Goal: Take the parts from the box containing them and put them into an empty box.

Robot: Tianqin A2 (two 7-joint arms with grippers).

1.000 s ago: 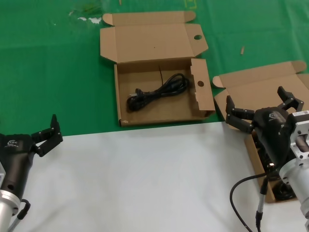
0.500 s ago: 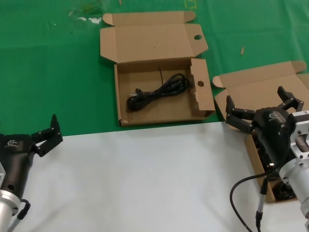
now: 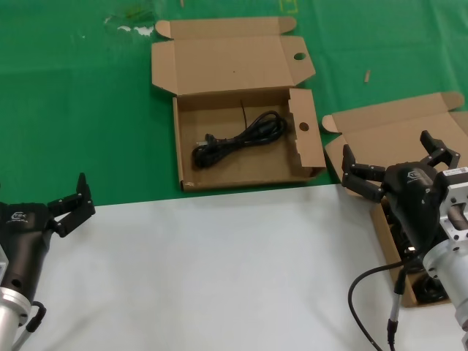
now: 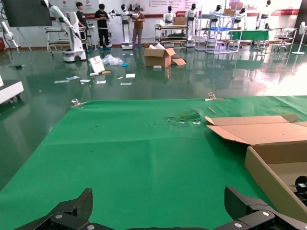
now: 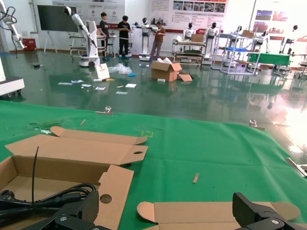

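Cardboard, brown corrugated: wide shallow box (image 3: 241, 139) with round punched holes in its lid tab and side flap, lid folded back, lying on the green cloth (image 3: 73, 110) at centre. Inside it, one black bundled power cord (image 3: 238, 139) with plug, resting on the box floor. Second box, plain-lidded (image 3: 395, 135), stands at the right edge, lid open; its interior is mostly hidden behind the right arm, dark cords only partly visible there. Right gripper (image 3: 398, 168): fingers spread wide, holding nothing, poised above the plain-lidded box. Left gripper (image 3: 69, 201): fingers spread, empty, parked low over the white surface (image 3: 219, 270) at the left.
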